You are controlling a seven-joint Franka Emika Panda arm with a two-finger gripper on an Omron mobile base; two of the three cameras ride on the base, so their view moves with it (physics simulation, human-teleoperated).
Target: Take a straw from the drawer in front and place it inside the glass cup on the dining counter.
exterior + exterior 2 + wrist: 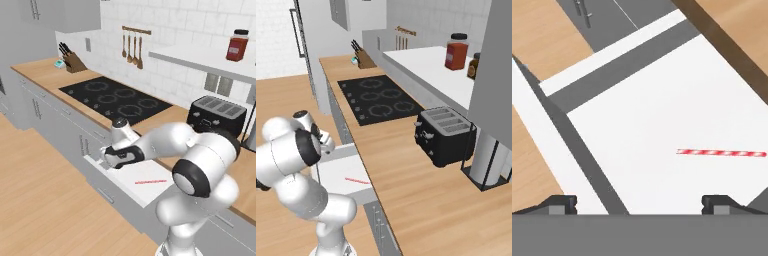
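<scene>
Straw (721,153): red-and-white striped, lying flat on the white floor of the open drawer, clear of its walls. In the hand view it lies crosswise toward the right side; it also shows as a thin red line in the left base view (150,181) and the right base view (357,180). Nothing touches it.

Drawer (131,176): pulled out from the grey cabinet front below the wooden counter, white inside, white rim. The straw is the 1 item seen in it.

Pincer (639,202): wide open, holding nothing. Its 2 dark fingertips (558,204) stand far apart at the bottom of the hand view, 1 over the drawer's white rim, the other over the white floor. It hangs above the drawer, pointing down, apart from the straw. In the left base view the hand (114,156) sits over the drawer's left end.

Counter (406,165): light wood, running along the wall directly behind the drawer.

Hob (116,99): black, set into the counter, with 5 rings.

Toaster (444,135): black, on the counter to the right of the hob.

Knife block (73,61): at the counter's far end.

Utensils (132,49): hanging from a wall rail above the hob.

Jar (237,45): red contents, dark lid, on the white shelf above the toaster.
</scene>
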